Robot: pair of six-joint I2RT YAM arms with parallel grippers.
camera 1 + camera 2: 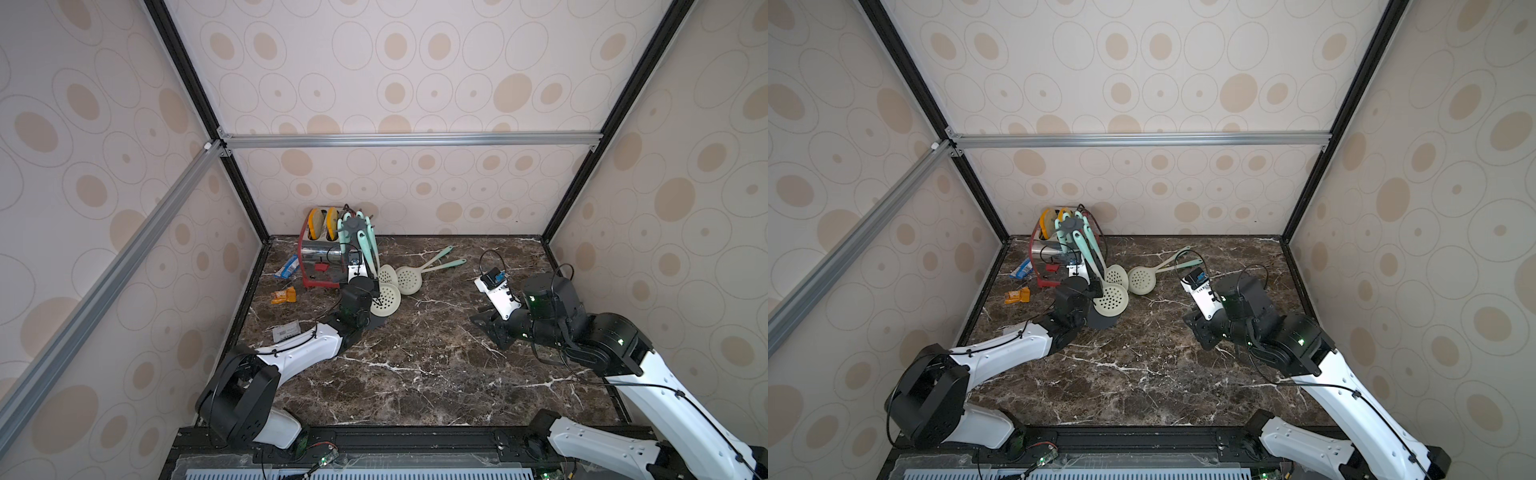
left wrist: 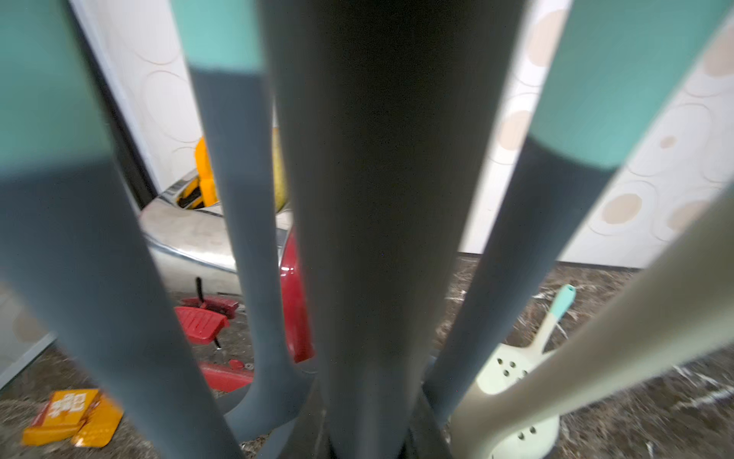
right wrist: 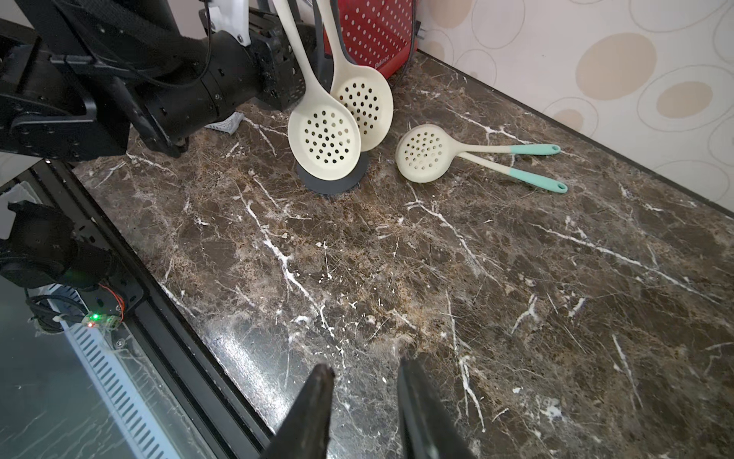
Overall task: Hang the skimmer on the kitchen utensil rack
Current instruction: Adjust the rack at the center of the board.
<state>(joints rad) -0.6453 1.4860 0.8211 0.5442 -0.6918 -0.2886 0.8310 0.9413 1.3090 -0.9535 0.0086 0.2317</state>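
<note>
Utensil rack (image 1: 352, 226) stands back-left on the marble counter (image 1: 415, 374), near a red toaster (image 1: 311, 251). Two hung skimmers (image 1: 385, 298) dangle from its hooks, bowls down by the round base. Two loose skimmers (image 1: 409, 280) lie flat just right of it, bowls overlapping, teal handles splayed. Left claw (image 3: 284, 79) is right up at the rack pole, gripping it. Right claw (image 3: 363, 367) hovers high over the counter, well apart from the rack, fingers apart, nothing btwn.
</note>
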